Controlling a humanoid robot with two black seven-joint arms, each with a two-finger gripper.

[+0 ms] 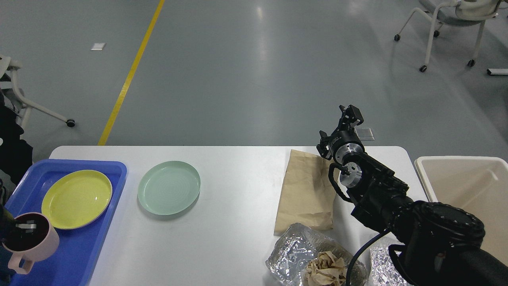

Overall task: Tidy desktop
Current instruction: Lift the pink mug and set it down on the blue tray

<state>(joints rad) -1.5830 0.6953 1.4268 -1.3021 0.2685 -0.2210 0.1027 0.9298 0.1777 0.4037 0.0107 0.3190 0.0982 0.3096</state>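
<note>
My right end effector (349, 115) hangs over the far right part of the wide white smooth desk (238, 190), its fingers spread open and holding nothing. Just below it lies a flat brown paper bag (305, 190), and near the front edge sit a crumpled silver foil container (293, 250) with a wad of brown paper (325, 268) in it. A cream rectangular bin (468, 190) stands just beside the desk's right end. My left end effector (22, 228) is pinching the rim of a pink handled plastic mug (29, 242) over the blue plastic tray (75, 254), one finger inside. A round yellow plate (77, 198) lies in the tray; a pale green round plate (168, 187) rests on the desk beside it.
</note>
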